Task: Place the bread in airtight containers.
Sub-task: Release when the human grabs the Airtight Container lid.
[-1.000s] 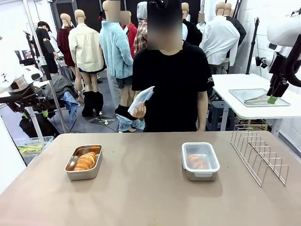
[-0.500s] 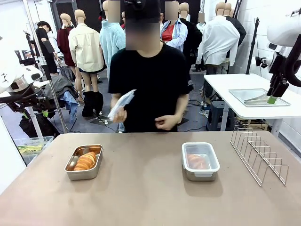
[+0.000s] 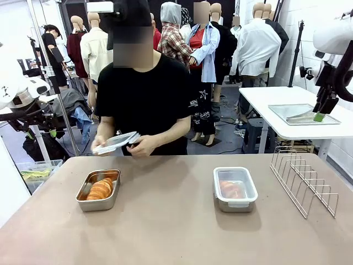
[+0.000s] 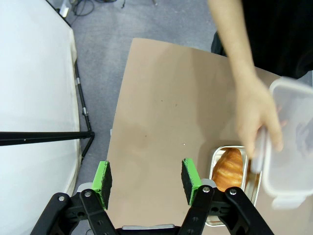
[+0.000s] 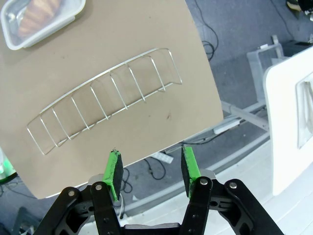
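Observation:
An open steel airtight container (image 3: 98, 190) at the table's left holds a golden bread (image 3: 100, 189). Just behind and above it, the person's two hands hold a clear lid (image 3: 116, 142) flat. The second airtight container (image 3: 235, 189), right of centre, has its clear lid on, with bread (image 3: 231, 189) inside. My left gripper (image 4: 146, 178) hovers open and empty over the table's left corner, with the open container (image 4: 218, 205), its bread (image 4: 227, 169) and the hand with the lid (image 4: 293, 152) to its right. My right gripper (image 5: 151, 170) hangs open and empty beyond the table's right edge, far from the lidded container (image 5: 39, 17).
A wire rack (image 3: 303, 179) (image 5: 107, 98) stands at the table's right, also below my right gripper. A white side table with a flat steel tray (image 3: 300, 113) stands behind on the right. A light stand (image 4: 49, 137) is by the table's left edge.
The person has stepped to the left and lowered the clear lid from chest height, now holding it flat in both hands behind the open container. Neither arm has moved.

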Available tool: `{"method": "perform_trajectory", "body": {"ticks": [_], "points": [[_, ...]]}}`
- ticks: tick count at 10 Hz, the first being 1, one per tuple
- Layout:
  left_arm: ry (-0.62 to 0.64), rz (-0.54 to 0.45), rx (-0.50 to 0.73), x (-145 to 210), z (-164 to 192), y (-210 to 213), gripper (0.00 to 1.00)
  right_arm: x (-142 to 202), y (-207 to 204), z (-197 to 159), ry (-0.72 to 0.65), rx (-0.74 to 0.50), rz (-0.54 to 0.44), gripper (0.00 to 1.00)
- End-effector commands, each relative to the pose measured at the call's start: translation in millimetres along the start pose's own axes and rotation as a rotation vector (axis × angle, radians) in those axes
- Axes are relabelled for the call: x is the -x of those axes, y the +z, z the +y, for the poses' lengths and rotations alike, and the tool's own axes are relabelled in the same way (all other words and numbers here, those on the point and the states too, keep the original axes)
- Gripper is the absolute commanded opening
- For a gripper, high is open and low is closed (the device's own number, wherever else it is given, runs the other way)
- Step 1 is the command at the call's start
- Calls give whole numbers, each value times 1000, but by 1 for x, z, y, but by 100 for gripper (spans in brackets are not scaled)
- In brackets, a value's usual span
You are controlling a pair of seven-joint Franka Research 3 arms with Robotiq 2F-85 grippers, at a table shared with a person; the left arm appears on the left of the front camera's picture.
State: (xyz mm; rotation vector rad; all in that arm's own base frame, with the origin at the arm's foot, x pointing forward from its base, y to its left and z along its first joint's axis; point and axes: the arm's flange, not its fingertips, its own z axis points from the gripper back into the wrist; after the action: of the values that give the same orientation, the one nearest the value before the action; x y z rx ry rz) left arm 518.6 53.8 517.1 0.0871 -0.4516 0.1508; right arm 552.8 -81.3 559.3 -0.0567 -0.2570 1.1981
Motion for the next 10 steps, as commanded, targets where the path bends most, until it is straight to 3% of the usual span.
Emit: {"method": "perform_trajectory", "body": {"ticks": [1,10], "points": [[1,-4,-1,0,0,2,75,-4,0,-3,-20,-7,-1,61],[1,-4,-1,0,0,2,75,-4,0,-3,-20,-7,-1,61]]}}
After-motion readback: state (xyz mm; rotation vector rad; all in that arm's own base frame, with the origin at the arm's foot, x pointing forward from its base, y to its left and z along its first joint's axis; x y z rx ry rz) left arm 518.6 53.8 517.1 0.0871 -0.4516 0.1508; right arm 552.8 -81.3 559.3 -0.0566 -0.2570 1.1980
